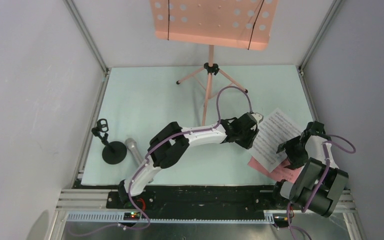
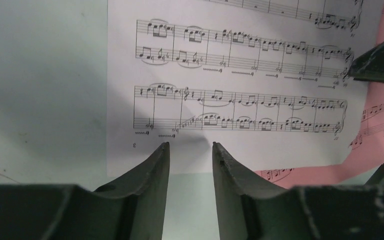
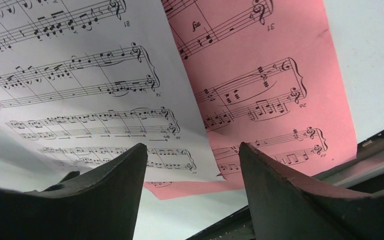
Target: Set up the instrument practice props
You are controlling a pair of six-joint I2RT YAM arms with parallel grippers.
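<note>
The left gripper (image 2: 189, 146), jaws partly apart and gripping nothing, has its tips at the near edge of the white printed sheet-music page (image 2: 230, 75), with the pink paper page (image 2: 380, 142) to its right. The right gripper (image 3: 192, 147), jaws spread wide and empty, is above both pages' corners. Far ahead stands the salmon-pink perforated tripod music stand (image 1: 210, 30).

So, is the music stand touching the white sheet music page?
Apart. The top view shows a strip of bare table between the nearest leg of the music stand and the far corner of the white page.
</note>
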